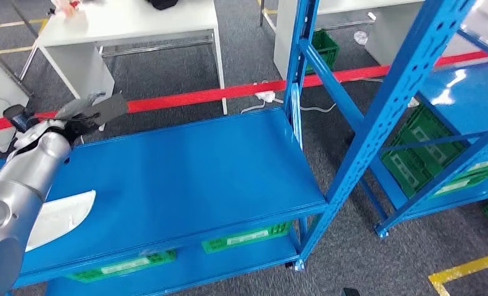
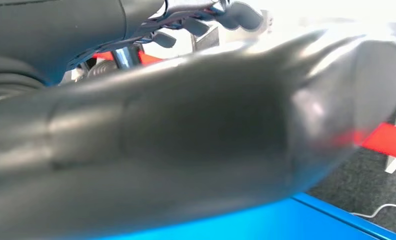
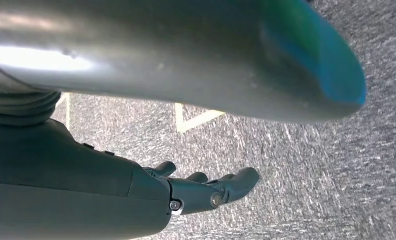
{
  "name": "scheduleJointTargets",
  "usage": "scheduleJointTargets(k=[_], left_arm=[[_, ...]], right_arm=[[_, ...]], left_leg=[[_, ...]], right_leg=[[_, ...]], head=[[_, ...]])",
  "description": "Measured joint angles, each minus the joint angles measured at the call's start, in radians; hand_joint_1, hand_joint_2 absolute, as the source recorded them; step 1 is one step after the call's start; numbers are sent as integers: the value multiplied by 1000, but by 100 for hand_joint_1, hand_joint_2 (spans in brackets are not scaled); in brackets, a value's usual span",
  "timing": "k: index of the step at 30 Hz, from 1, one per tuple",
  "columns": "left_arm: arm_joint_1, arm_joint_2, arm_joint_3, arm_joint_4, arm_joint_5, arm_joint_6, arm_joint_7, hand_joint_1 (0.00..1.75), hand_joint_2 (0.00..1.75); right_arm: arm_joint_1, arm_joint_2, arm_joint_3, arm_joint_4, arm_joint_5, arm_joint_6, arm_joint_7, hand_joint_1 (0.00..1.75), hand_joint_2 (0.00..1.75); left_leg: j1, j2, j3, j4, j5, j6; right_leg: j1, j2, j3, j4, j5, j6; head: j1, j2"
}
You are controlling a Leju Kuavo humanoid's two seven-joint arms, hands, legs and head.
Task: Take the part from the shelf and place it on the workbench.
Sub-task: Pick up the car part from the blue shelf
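Observation:
A dark grey flat bracket on my left wrist hangs above the back left of the blue shelf board (image 1: 186,166), and my left hand (image 1: 75,117) holds nothing. In the left wrist view my left thumb lies broad and close, with my left hand's fingers (image 2: 236,15) beyond it. A white curved part (image 1: 66,213) lies on the shelf board beside my left forearm. My right hand (image 3: 206,190) hangs over grey carpet, fingers loosely apart with nothing in them. A white workbench (image 1: 124,24) stands beyond the red floor tape.
A red tape line (image 1: 229,92) crosses the carpet behind the shelf. Blue uprights (image 1: 300,68) and a second blue rack (image 1: 451,105) stand to the right. Green crates (image 1: 244,237) sit on the lower shelf, more under the right rack (image 1: 414,154). A white cable (image 1: 266,98) lies on the floor.

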Motion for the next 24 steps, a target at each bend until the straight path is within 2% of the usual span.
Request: scheduleJointTargets(k=[2,3,4,6,7,8,9,11,12,13,14,15,17,18,19,20,22,23,24], left_arm=[[2,0,0,1,0,1,-2,0,0],[3,1,0,2,0,1,-3,0,0],[3,1,0,3,0,1,-3,0,0],[4,2,0,4,0,2,-4,0,0],[6,2,0,5,0,2,-5,0,0],[8,2,0,6,0,2,-5,0,0],[9,2,0,6,0,3,-5,0,0],[9,2,0,5,0,4,-5,0,0],[7,2,0,3,0,4,-6,0,0],[6,2,0,1,0,5,-6,0,0],[5,2,0,-1,0,6,-7,0,0],[4,2,0,-3,0,7,-7,0,0],[3,1,0,-3,-1,11,-7,0,0],[3,-1,0,-3,-3,14,-7,0,0],[3,-3,0,-3,-9,18,-3,0,0],[3,-5,-1,-3,-18,20,5,0,0],[6,-5,-4,-1,-36,23,27,0,0],[7,-5,-6,1,-42,23,37,0,0],[9,-5,-8,2,-46,23,44,0,0]], right_arm=[[-1,0,-1,0,0,0,0,0,0],[-1,0,-1,0,1,0,0,0,0],[0,0,-2,0,1,0,0,0,0],[1,0,-5,0,2,0,0,0,0],[2,0,-6,0,3,0,0,0,0],[2,0,-6,0,3,0,0,0,0],[2,0,-7,0,3,0,0,0,0],[1,0,-7,0,3,0,0,0,0],[1,1,-7,0,3,0,0,0,0],[1,1,-7,0,3,0,0,0,0],[1,2,-7,0,3,0,0,0,0],[2,2,-7,0,3,0,0,0,0],[2,2,-7,0,3,-1,1,0,0],[3,2,-8,0,3,-1,1,0,0],[3,2,-8,0,3,-2,1,0,0],[3,2,-8,0,3,-3,1,0,0],[3,3,-8,0,4,-5,1,0,0],[3,3,-9,0,4,-6,1,0,0],[3,3,-9,0,4,-6,1,0,0]], left_leg=[[4,-2,-9,7,-5,-12],[5,-2,-18,27,-27,-15],[5,-2,-33,68,-64,-16],[1,-2,-70,189,-149,-14],[-1,-2,-79,241,-175,-11],[-4,-2,-76,265,-182,-7],[-7,-2,-56,256,-172,-1],[-17,-3,26,153,-132,17],[-23,-2,70,89,-124,25],[-28,-2,101,40,-122,29],[-33,-1,117,9,-126,32],[-36,0,120,-1,-127,33],[-35,2,116,-13,-110,45],[-33,2,115,-21,-99,52],[-30,3,113,-28,-87,58],[-29,4,108,-31,-78,62],[-30,4,92,-30,-66,66],[-31,4,85,-27,-63,66],[-31,4,79,-24,-61,65]], right_leg=[[0,0,-10,1,3,-22],[1,-1,-17,1,9,-33],[3,-1,-25,0,16,-41],[9,-2,-42,-1,30,-51],[13,-2,-51,-1,38,-54],[17,-2,-60,0,45,-56],[20,-2,-69,0,53,-57],[25,-2,-84,0,66,-56],[27,-2,-89,-1,72,-54],[28,-2,-92,-2,78,-49],[27,-3,-92,-4,84,-43],[26,-4,-91,-9,90,-36],[25,-5,-89,-18,101,-22],[25,-6,-94,-12,93,-18],[26,-6,-108,18,69,-14],[26,-7,-129,69,33,-13],[27,-8,-176,197,-40,-10],[27,-8,-184,234,-54,-9],[28,-8,-174,236,-51,-9]], head=[[-1,0],[-1,0],[-1,0],[-2,0],[-1,0],[-1,0],[-1,0],[-1,0],[-1,0],[-1,0],[-1,0],[-2,0],[-3,0],[-2,0],[-2,0],[-2,0],[-1,0],[-1,0],[-1,0]])
